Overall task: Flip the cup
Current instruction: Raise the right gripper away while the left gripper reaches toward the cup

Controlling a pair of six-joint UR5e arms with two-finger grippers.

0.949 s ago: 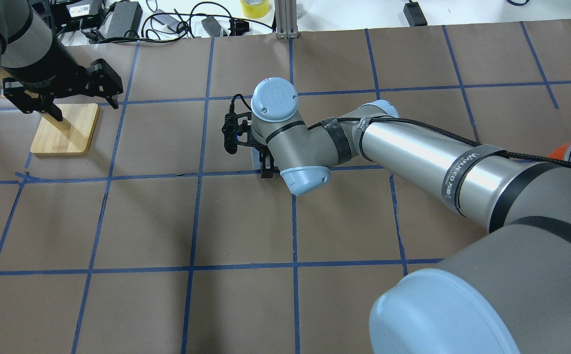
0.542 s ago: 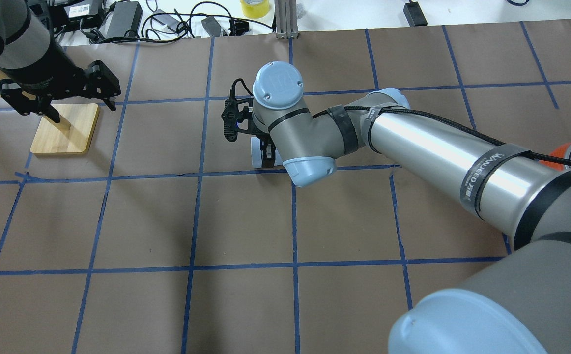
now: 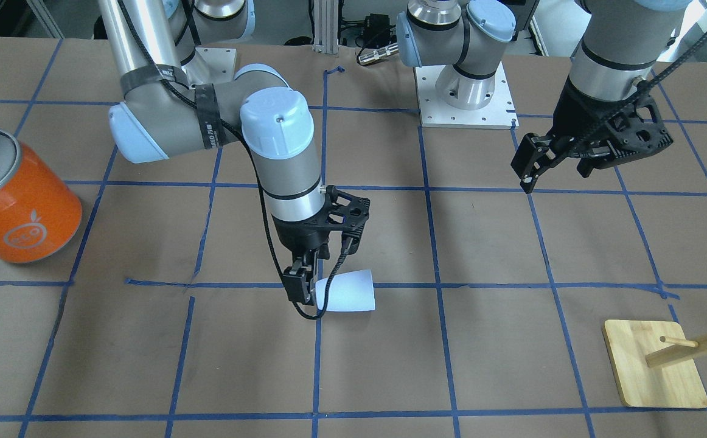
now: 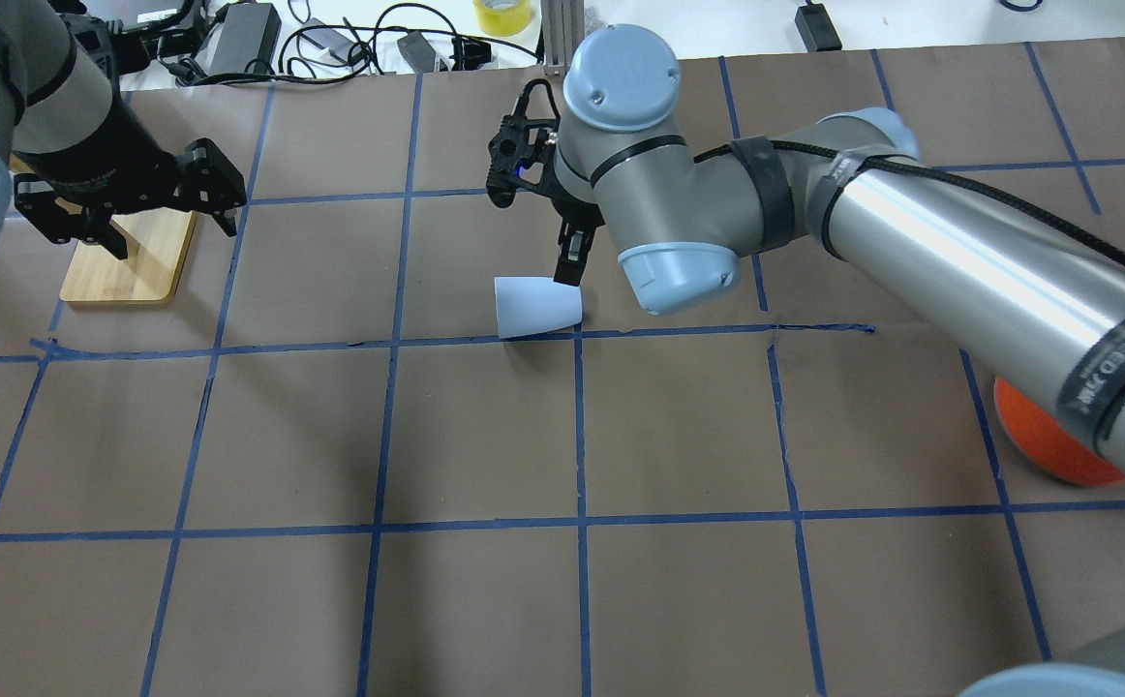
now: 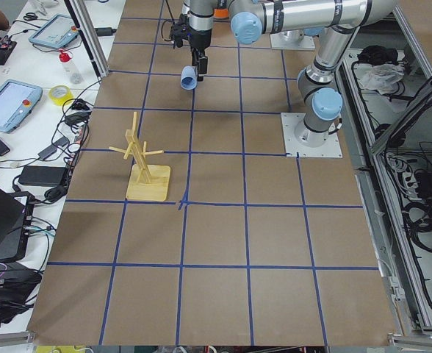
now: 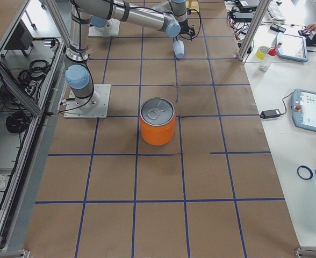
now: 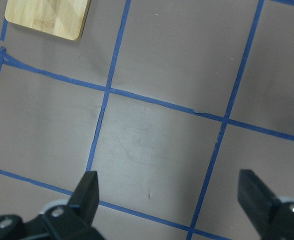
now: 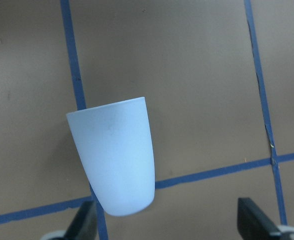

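Right pincer (image 8: 166, 220) is released, jaws wide apart. The cup (image 8: 114, 160) lies on its side under it, near one finger. It may roll away when touched.

Pretty clearly a robotics lab I'm dialled into, not anybody's kitchen or shop. The bench (image 4: 485, 436) is wrapped in brown paper with a grid of blue tape (image 4: 578, 436) laid over it. Each arm (image 3: 451, 30) is bolted down through a metal base plate (image 3: 499, 115). An aluminium framing post (image 4: 562, 39) stands at the far edge, with power bricks (image 4: 243, 34) and tangled black cables (image 4: 349, 44) just beside it. A white side table (image 6: 276, 161) carries a teach pendant (image 6: 313, 110). More cable loops (image 5: 422, 209) lie along the frame behind the robot.
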